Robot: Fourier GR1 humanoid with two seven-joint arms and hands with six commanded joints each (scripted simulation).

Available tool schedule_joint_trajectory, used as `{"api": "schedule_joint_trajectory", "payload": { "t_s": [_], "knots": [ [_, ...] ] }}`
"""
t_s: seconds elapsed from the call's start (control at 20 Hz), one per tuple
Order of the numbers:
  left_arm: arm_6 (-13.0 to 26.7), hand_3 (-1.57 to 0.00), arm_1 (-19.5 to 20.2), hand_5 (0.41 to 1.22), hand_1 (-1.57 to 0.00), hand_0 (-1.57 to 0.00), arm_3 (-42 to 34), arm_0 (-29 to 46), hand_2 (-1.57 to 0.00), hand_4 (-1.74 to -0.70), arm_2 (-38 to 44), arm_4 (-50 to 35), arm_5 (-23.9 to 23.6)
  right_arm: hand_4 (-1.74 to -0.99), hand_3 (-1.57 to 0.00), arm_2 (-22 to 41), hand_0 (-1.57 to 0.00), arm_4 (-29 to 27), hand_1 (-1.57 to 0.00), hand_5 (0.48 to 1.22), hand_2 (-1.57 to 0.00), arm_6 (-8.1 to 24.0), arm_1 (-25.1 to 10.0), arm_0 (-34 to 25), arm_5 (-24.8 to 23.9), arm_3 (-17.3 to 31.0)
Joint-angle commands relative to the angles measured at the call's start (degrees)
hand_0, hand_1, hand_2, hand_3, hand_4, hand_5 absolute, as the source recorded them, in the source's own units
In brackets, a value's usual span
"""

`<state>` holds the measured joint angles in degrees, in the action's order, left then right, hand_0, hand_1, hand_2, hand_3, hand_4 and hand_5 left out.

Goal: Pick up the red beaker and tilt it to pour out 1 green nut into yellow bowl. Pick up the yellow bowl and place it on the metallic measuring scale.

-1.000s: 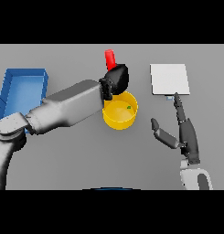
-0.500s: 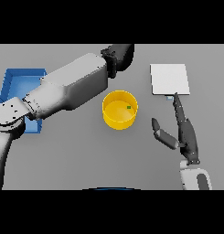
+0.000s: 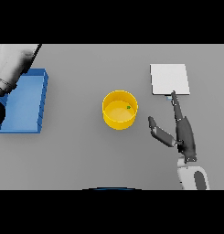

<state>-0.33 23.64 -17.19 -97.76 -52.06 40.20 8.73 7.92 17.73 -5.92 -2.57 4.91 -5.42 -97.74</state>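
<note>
Grey bench (image 3: 77, 155) fills the view, flat and bare between the few things on it. At the far left a blue tray (image 3: 23, 101) lies with its long side running away from the robot, and the left arm (image 3: 10, 64) crosses its upper corner; that arm's hand is out of sight, so nothing can be said of its fingers. No red beaker shows anywhere.

Near the middle stands the yellow bowl (image 3: 120, 119), upright, with one small green nut (image 3: 128, 108) inside against its right wall. The pouring step looks done, judging by that nut; what remains is moving the bowl.

Right of the bowl the right hand (image 3: 183, 132) comes up from the lower edge, fingers straight and spread from the thumb, holding nothing. The thumb (image 3: 158, 131) points left toward the bowl, near it but not touching. The longest finger reaches up to the near edge of the scale (image 3: 169, 78), a pale square plate lying flat at the upper right.

So the bowl lies to the left of the right hand and slightly farther from the robot, and the scale lies straight ahead of that hand. The right hand is clearly the nearer one; a reach leftward to the bowl's rim, then a carry up and right, seems the likely course.
</note>
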Motion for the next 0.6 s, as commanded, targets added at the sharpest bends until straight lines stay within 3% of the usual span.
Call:
{"api": "schedule_joint_trajectory", "payload": {
  "t_s": [0.0, 0.1, 0.3, 0.4, 0.5, 0.55],
  "knots": [
    [0.5, -1.42, 1.3, 1.221, -1.57, -1.57, 1.5, 0.3, -1.57, -1.74, 3.3, -3.7, -0.7, -1.144, 0.0, 0.1, 0.0, 0.7, 0.0, 0.633, 0.0, 0.9, 0.0, -1.1, -0.4, 0.4],
    [3.1, -1.39, 4.2, 1.221, -1.57, -1.57, 4.7, 1.8, -1.57, -1.74, 8.5, -10.6, -2.8, -1.129, 0.0, 0.2, 0.0, -1.2, 0.0, 0.625, 0.0, -0.8, 0.5, -0.7, 0.9, 0.3],
    [5.3, -1.5, 9.0, 1.221, -1.57, -1.57, 7.8, 8.6, -1.57, -1.74, 16.5, -23.5, -8.1, -1.081, 0.0, -0.8, 0.0, -5.3, 0.0, 0.631, 0.0, -2.6, 0.4, -0.3, 3.4, 1.1],
    [6.6, -1.52, 11.0, 1.221, -1.57, -1.57, 8.0, 12.8, -1.57, -1.74, 18.9, -28.5, -11.3, -1.106, 0.0, -0.8, 0.0, -5.7, 0.0, 0.642, 0.0, -2.2, 0.2, -1.1, 3.9, 1.2],
    [9.8, -1.54, 12.5, 1.221, -1.57, -1.57, 7.6, 16.5, -1.57, -1.74, 20.4, -32.2, -13.3, -1.141, 0.0, -0.6, 0.0, -6.1, 0.0, 0.657, 0.0, -2.9, 0.1, -1.3, 4.5, 1.6],
    [13.2, -1.55, 12.8, 1.221, -1.57, -1.57, 7.5, 18.7, -1.57, -1.74, 21.7, -34.6, -14.9, -1.148, 0.0, -0.8, 0.0, -6.3, 0.0, 0.663, 0.0, -2.8, 0.0, -1.6, 4.6, 2.2]
  ]
}}
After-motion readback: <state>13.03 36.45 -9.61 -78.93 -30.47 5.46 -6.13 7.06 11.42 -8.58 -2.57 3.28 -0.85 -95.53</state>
